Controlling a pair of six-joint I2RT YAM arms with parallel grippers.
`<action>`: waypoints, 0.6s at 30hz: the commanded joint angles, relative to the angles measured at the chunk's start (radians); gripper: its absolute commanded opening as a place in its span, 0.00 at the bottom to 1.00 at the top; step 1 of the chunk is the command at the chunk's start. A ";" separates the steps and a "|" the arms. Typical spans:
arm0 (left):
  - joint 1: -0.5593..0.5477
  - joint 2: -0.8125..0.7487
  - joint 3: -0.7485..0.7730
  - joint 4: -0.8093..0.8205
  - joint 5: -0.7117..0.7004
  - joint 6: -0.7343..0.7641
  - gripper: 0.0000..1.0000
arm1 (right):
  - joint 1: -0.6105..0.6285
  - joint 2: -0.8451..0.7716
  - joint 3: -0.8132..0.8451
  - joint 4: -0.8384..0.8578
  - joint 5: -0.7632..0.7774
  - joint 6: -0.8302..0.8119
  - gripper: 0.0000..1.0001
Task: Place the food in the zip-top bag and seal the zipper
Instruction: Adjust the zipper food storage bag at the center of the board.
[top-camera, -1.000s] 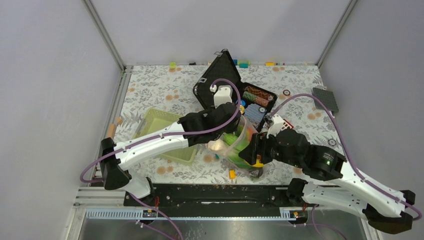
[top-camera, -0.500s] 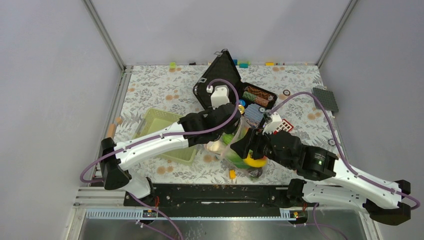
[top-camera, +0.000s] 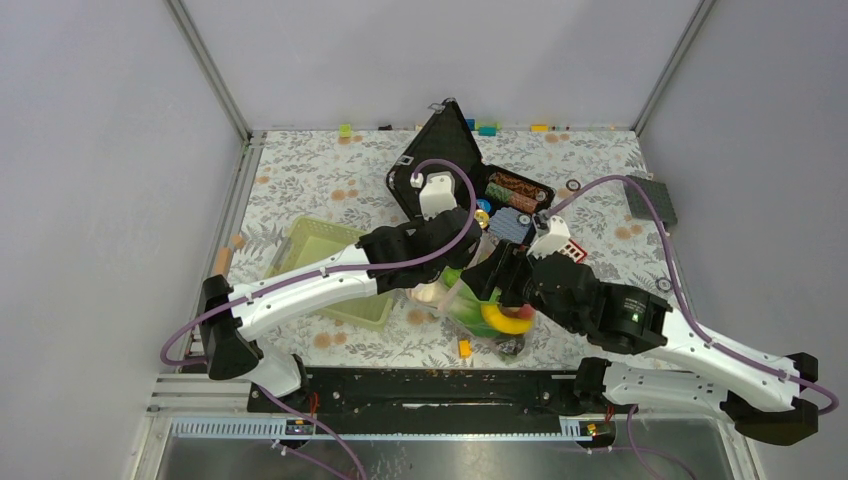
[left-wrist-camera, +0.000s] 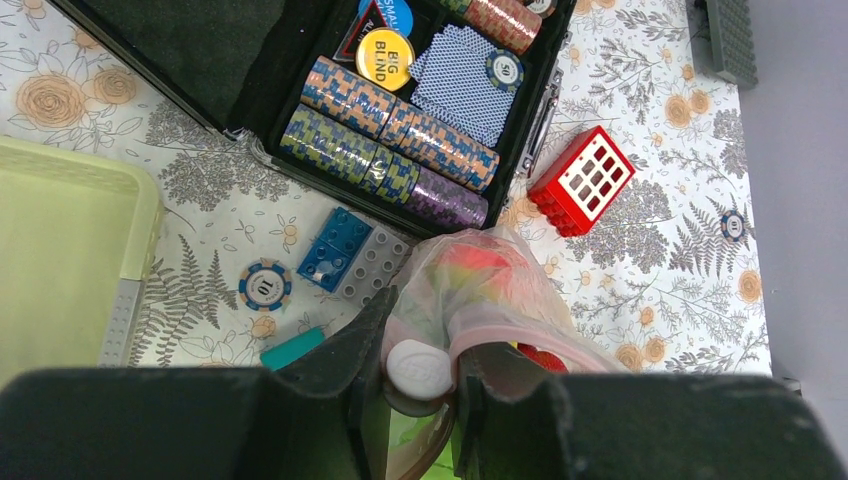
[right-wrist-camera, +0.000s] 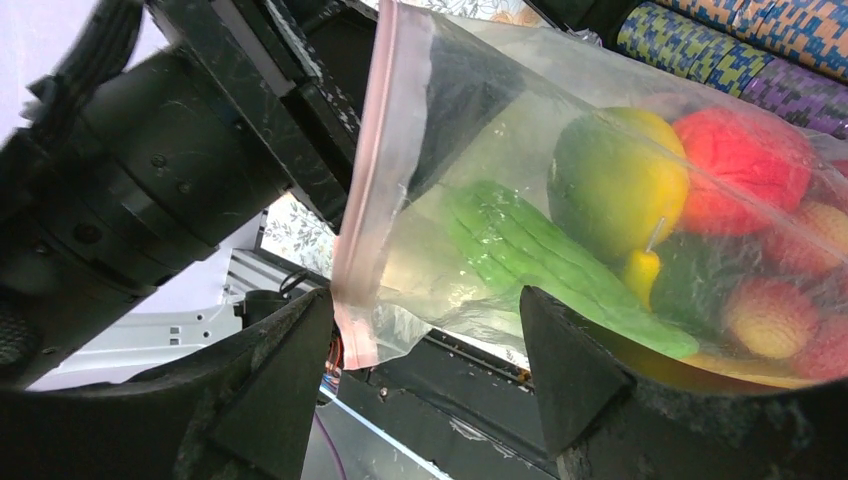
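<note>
**Left wrist view**
- Left end effector (left-wrist-camera: 425, 340): we see it almost closed, its two dark fingers pinching the mouth edge of the zip-top bag (left-wrist-camera: 492, 285).
- Zip-top bag: clear and bulging. It sits just past the fingertips, above the floral bench (left-wrist-camera: 650, 270) and in front of the black case (left-wrist-camera: 200, 50).
- Zipper (left-wrist-camera: 505, 326): the pink strip curves away from the grip. We cannot tell whether it is pressed together.
- Nearby: rows of poker chips (left-wrist-camera: 390, 130) in the case, a red block (left-wrist-camera: 582, 180) to the right and a green basket (left-wrist-camera: 60, 250) to the left.

**Right wrist view**
- Right end effector (right-wrist-camera: 425, 310): its fingers are spread wide and grip nothing. The bag's lower corner hangs between them, and we cannot tell if it touches them.
- Food: all inside the bag, namely a green-yellow round fruit (right-wrist-camera: 615, 175), a red berry cluster (right-wrist-camera: 750, 165) and a ridged green leaf (right-wrist-camera: 540, 250).
- Zipper: it runs straight along the bag's left edge, beside the left arm (right-wrist-camera: 150, 170).

**Top view**
- Zip-top bag: it sits between the two end effectors, right of the basket.
- Yellow banana (top-camera: 505, 322): it shows at the bag's near end.
</note>
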 joint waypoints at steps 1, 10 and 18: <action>0.005 -0.040 -0.019 0.079 0.016 -0.008 0.00 | 0.007 -0.006 0.077 0.000 0.049 -0.013 0.76; 0.005 -0.054 -0.029 0.083 0.001 -0.019 0.00 | 0.008 0.017 0.102 -0.052 0.110 -0.028 0.76; 0.004 -0.084 -0.067 0.108 0.012 -0.005 0.00 | 0.008 0.015 0.125 -0.051 0.238 -0.051 0.75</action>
